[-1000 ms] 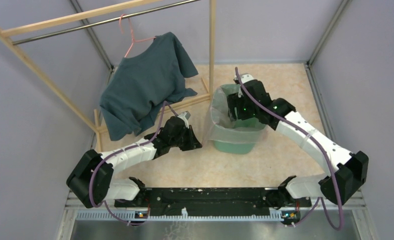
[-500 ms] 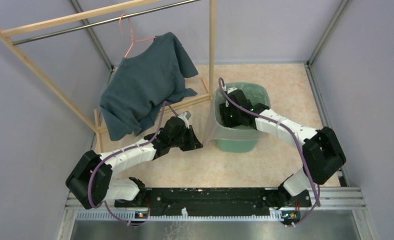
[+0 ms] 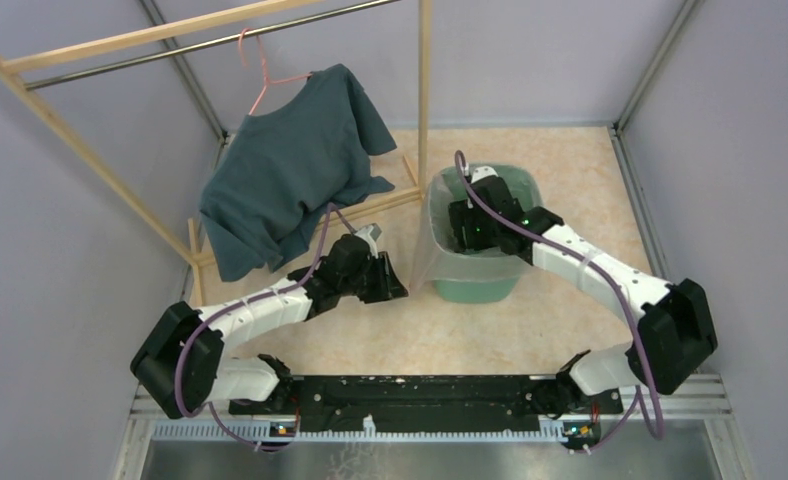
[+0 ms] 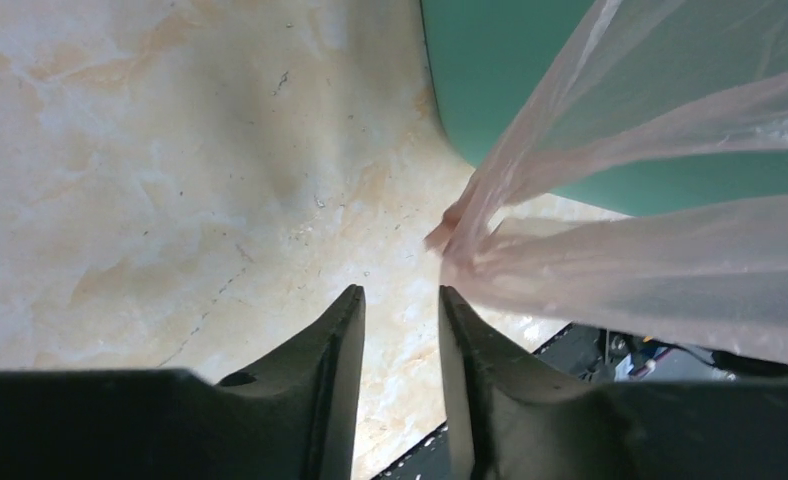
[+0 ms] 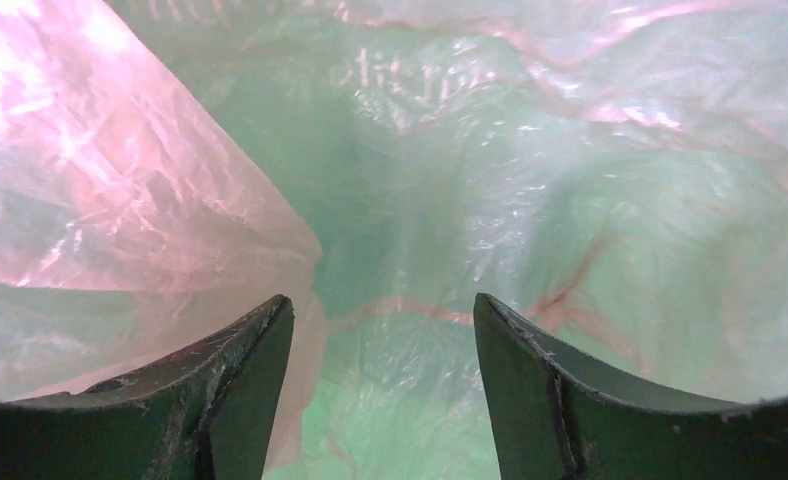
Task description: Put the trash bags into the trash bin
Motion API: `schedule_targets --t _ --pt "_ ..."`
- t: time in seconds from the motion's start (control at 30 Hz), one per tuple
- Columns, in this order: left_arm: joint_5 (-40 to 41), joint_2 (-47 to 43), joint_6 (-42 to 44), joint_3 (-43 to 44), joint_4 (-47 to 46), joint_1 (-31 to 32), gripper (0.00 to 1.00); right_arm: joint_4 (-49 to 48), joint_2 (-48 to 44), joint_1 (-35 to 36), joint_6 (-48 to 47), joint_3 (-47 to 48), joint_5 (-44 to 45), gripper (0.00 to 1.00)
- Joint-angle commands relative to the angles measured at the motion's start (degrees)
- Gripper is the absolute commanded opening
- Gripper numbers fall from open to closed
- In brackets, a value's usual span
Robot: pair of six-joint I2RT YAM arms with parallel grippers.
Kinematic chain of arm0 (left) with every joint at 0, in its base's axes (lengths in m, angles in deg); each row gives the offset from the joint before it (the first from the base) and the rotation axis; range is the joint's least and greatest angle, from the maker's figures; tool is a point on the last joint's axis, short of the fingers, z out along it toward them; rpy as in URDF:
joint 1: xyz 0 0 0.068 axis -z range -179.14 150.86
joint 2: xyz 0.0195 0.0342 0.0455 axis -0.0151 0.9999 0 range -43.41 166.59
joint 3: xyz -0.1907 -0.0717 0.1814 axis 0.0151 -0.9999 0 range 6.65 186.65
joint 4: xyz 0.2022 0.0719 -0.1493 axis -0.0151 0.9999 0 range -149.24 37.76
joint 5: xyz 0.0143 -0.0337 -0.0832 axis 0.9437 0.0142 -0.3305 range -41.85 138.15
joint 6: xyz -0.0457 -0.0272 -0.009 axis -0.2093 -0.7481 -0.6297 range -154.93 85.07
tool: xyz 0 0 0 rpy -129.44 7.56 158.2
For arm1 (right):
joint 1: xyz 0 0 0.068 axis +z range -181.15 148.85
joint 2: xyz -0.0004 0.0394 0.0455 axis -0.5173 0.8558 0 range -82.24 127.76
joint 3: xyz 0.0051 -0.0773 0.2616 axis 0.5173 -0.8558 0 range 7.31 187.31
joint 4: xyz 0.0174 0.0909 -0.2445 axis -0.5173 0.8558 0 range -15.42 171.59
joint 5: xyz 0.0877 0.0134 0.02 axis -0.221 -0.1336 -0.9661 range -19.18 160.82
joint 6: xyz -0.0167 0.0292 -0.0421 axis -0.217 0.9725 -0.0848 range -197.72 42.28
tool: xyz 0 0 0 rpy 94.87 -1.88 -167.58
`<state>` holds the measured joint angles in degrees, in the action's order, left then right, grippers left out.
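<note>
Seeming limp and slick, the pale-pink film bag (image 4: 650,275) in the mint-green plastic bin (image 3: 475,292) wanted pinching at its bunched corner, left fingers (image 4: 335,345) and right fingers (image 5: 245,375) parted.

Peach marbled floor (image 3: 570,160) (lightly scuffed) carries the mint-green bin (image 3: 475,290), approx. centre-right, & the wooden rack (image 3: 424,90), feet standing back-left, just beside the bin.

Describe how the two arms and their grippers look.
The left arm and right arm match: white link shells, black blocky joints, a purple cable looped along each. Small green lights glow near the right wrist. The left gripper and right gripper each have two dark, tapering fingers. No markings show.
</note>
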<state>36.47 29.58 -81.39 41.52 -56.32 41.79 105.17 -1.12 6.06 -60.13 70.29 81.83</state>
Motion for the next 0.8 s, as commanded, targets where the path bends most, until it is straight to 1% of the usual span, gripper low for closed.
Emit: schedule_targets --t 0.0,0.07,0.2,0.27,0.3,0.33,0.4,0.43,0.5,0.63,0.77 --pt "1.17 -1.62 0.17 -1.01 -0.18 0.12 0.44 -2.39 -3.82 -2.57 -0.87 -2.09 2.77 0.67" --pt "0.82 -1.94 0.02 -1.32 -0.12 0.17 0.51 -4.94 -3.77 -3.58 -0.49 -3.48 1.07 0.69" --pt "1.42 -4.96 0.06 -1.99 1.88 0.17 0.64 -6.88 -1.53 -3.69 -0.23 -4.05 0.14 0.73" --pt "2.19 -8.42 0.14 -2.01 3.82 0.17 0.68 -7.84 -0.12 -3.82 0.02 -4.17 0.21 0.75" --pt "2.63 -10.22 0.14 -2.05 4.82 0.12 0.76 -8.55 0.62 -3.95 0.26 -4.18 0.12 0.76" --pt "2.97 -12.28 0.09 -2.01 5.84 0.18 0.81 -9.03 1.36 -4.23 0.79 -4.17 -0.18 0.77" --pt "3.56 -16.42 -0.03 -1.72 8.04 0.18 0.86 -9.88 2.76 -5.03 2.14 -4.06 -0.45 0.78" --pt "3.86 -18.38 0.07 -1.41 9.25 0.16 0.89 -10.33 3.28 -5.57 2.81 -4.09 -0.23 0.79" --pt "4.45 -21.99 0.42 -0.18 11.78 0.15 0.92 -11.34 4.2 -6.71 3.84 -4.2 0.67 0.81" --pt "5.32 -27.54 1.87 3.34 16.57 0.13 0.95 -12.02 6.24 -9.9 4.35 -3.81 3.83 0.81" --pt "5.95 -31.47 3.02 6.01 19.42 0.15 0.97 -12.88 8.04 -15.05 4.09 -2.52 4.64 0.82"
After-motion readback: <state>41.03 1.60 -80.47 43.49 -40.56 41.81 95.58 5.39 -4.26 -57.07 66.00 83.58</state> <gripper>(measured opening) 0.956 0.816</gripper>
